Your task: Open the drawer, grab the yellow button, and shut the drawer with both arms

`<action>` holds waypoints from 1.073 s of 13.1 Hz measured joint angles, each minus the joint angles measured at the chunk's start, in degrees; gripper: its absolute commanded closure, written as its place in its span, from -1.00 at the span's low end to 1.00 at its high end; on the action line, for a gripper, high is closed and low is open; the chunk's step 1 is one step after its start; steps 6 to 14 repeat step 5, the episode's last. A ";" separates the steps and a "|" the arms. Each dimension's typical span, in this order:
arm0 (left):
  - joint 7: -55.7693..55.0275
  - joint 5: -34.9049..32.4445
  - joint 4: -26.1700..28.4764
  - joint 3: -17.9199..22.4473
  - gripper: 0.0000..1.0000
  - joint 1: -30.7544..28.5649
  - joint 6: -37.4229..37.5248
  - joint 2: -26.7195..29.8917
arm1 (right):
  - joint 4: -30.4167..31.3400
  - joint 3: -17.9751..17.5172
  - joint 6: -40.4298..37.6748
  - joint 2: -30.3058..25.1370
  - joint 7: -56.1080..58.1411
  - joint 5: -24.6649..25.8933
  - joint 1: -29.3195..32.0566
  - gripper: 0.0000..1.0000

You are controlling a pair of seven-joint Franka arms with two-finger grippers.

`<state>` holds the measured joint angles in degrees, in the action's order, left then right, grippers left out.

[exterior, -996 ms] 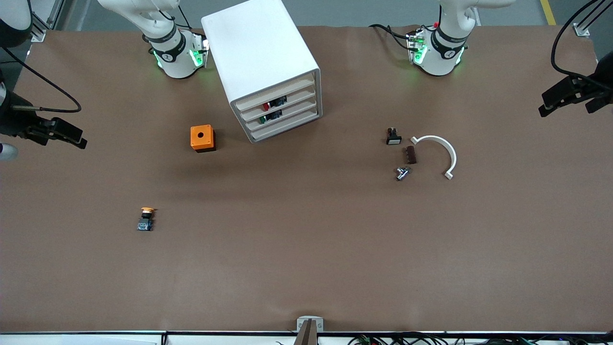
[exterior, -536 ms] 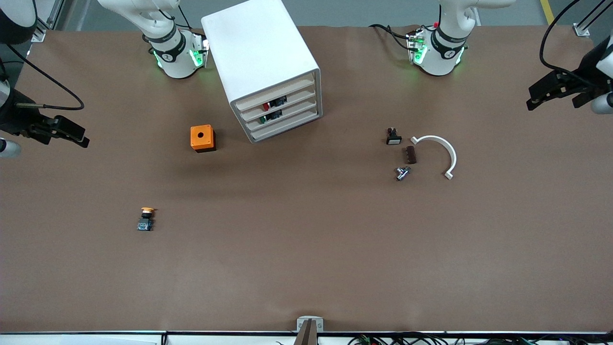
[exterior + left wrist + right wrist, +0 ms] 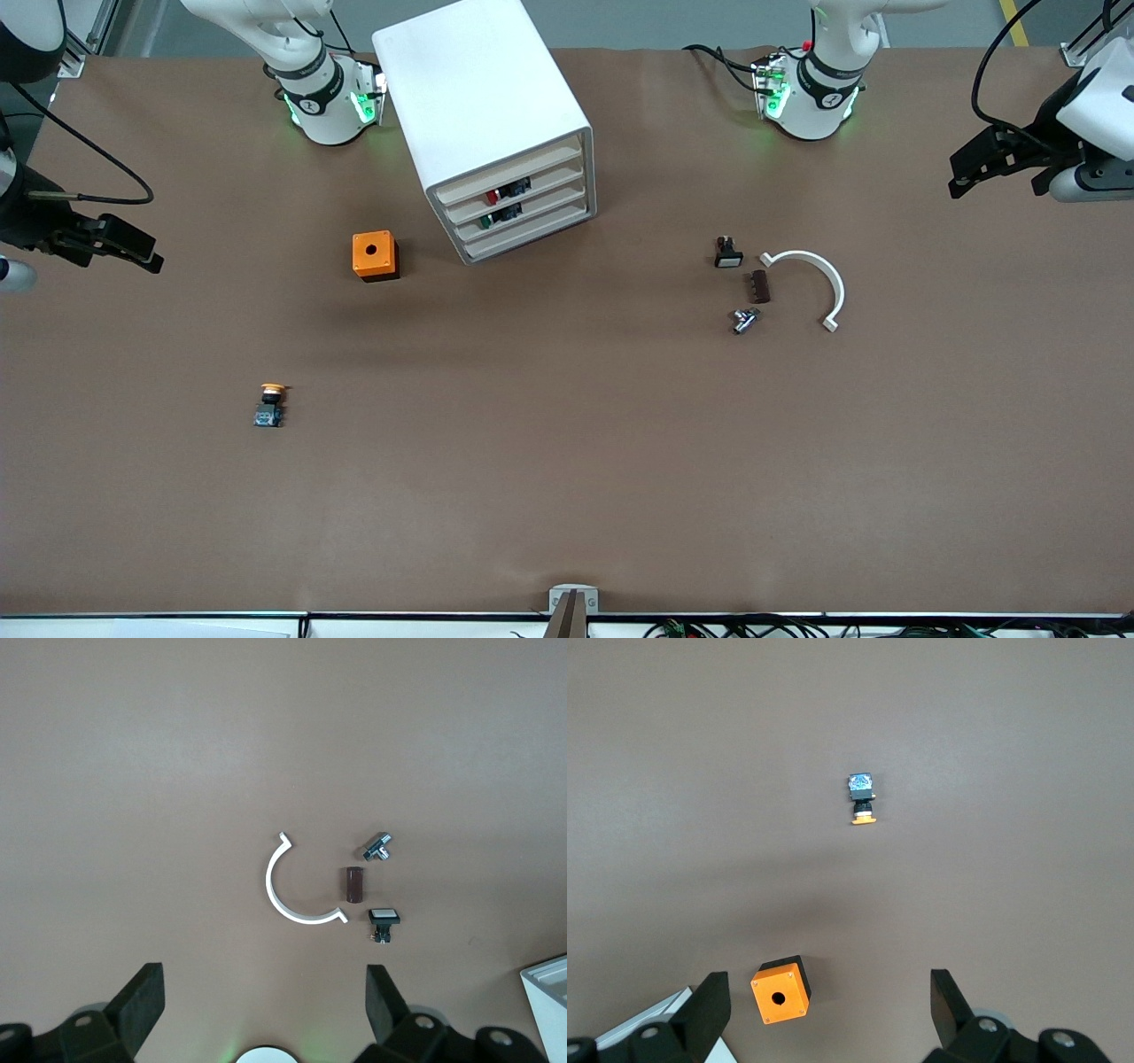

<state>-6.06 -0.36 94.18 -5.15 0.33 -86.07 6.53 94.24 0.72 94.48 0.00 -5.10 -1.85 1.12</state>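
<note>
Both grippers spread wide: left gripper (image 3: 961,182) high, well apart from drawer (image 3: 508,175); right gripper (image 3: 146,257) nearer button (image 3: 269,403)

cabinet (image 3: 493,124) blocks desk (image 3: 567,496) top-edge centre | orange cube (image 3: 375,255) beside it | small parts cluster (image 3: 749,283) toward left arm's end | front-edge half open

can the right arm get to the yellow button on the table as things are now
Probably yes. The button lies alone on open table toward the right arm's end, nothing around it, and the right gripper hangs open, holding nothing.
</note>
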 measured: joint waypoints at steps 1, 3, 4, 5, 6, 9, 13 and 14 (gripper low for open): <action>0.00 0.00 0.34 -0.50 -1.00 -0.51 -0.35 0.00 | 0.00 -0.95 0.00 0.00 0.00 0.00 0.82 -1.00; 0.00 0.00 0.50 -0.94 -1.00 -0.88 -0.51 0.00 | 0.00 -1.85 0.00 -0.03 0.00 0.00 1.37 -1.00; 0.00 0.00 0.51 -0.97 -1.00 -0.92 -0.55 0.00 | 0.00 -1.98 0.00 -0.07 0.00 0.00 1.38 -1.00; 0.00 0.00 0.50 -0.98 -1.00 -0.94 -0.65 0.00 | 0.00 -2.03 0.00 -0.09 0.00 0.00 1.39 -1.00; 0.00 0.00 0.50 -0.98 -1.00 -0.94 -0.65 0.00 | 0.00 -2.03 0.00 -0.09 0.00 0.00 1.39 -1.00; 0.00 0.00 0.50 -0.98 -1.00 -0.94 -0.65 0.00 | 0.00 -2.03 0.00 -0.09 0.00 0.00 1.39 -1.00; 0.00 0.00 0.50 -0.98 -1.00 -0.94 -0.65 0.00 | 0.00 -2.03 0.00 -0.09 0.00 0.00 1.39 -1.00; 0.00 0.00 0.50 -0.98 -1.00 -0.94 -0.65 0.00 | 0.00 -2.03 0.00 -0.09 0.00 0.00 1.39 -1.00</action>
